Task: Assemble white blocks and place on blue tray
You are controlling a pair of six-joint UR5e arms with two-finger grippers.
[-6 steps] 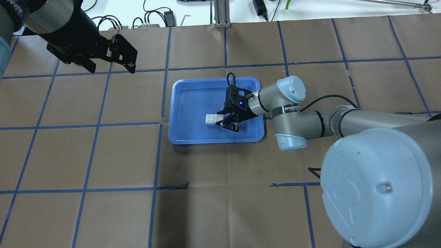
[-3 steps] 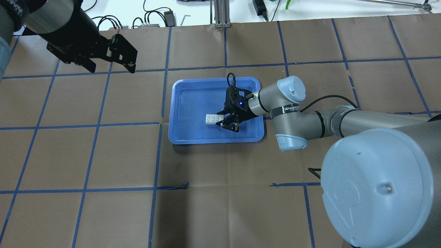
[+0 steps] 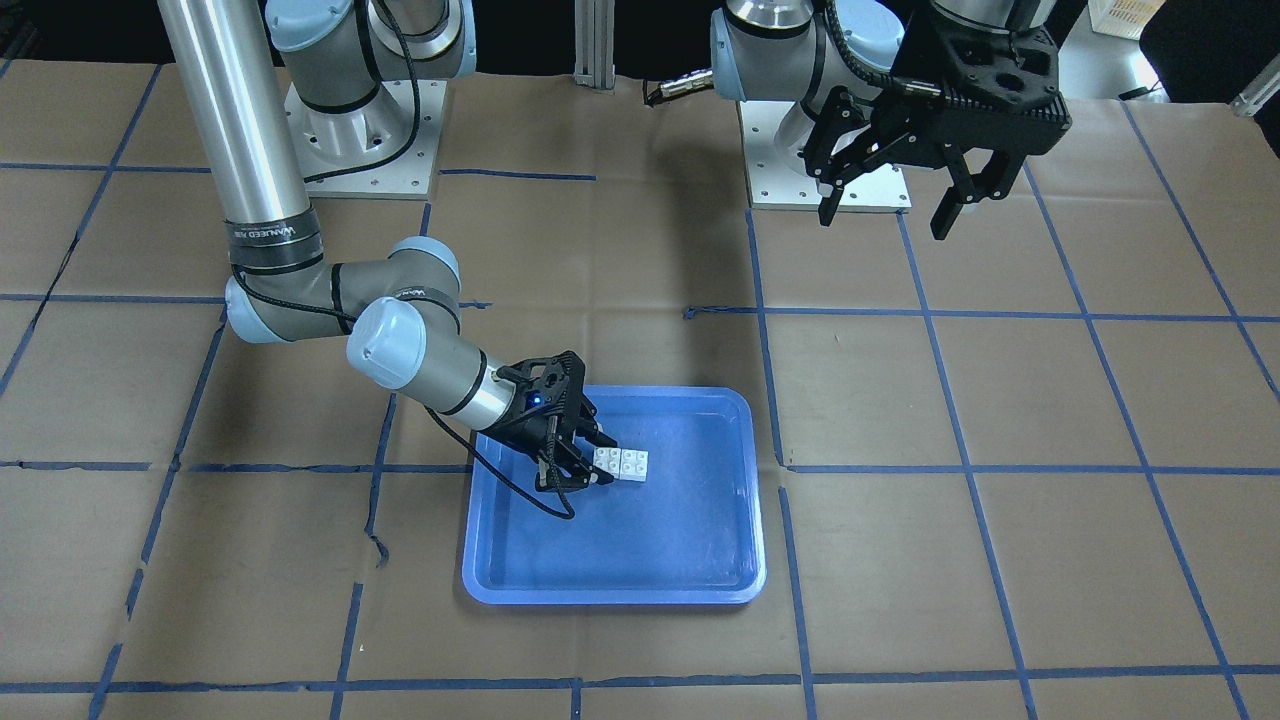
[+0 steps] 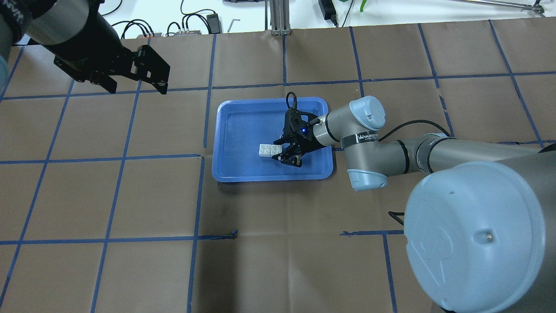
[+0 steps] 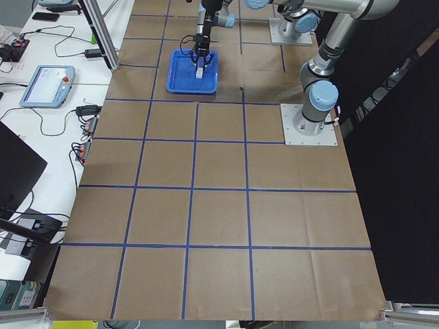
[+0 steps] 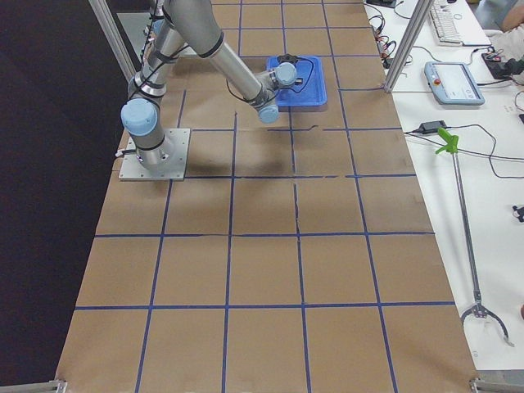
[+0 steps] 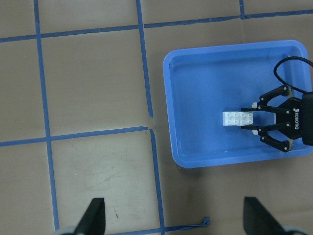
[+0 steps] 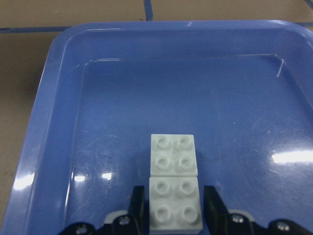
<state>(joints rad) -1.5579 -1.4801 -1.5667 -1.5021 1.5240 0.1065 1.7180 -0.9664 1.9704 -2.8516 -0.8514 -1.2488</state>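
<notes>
Two white blocks [image 4: 269,150] lie joined end to end on the floor of the blue tray [image 4: 243,126]. They also show in the front view [image 3: 622,463], the left wrist view [image 7: 237,118] and the right wrist view [image 8: 174,171]. My right gripper [image 4: 279,151] reaches low into the tray, and its jaws sit close against both sides of the near block [image 8: 175,210]. My left gripper [image 4: 137,84] is open and empty, high above the table at the far left, well away from the tray.
The table is covered in brown paper with a grid of blue tape lines [image 4: 204,156]. Cables and power bricks [image 4: 191,26] lie beyond its far edge. The two arm bases [image 3: 360,130] stand on the robot's side.
My left arm has drifted slightly further left and away from the tray. The right gripper and the blocks have stayed in place.
</notes>
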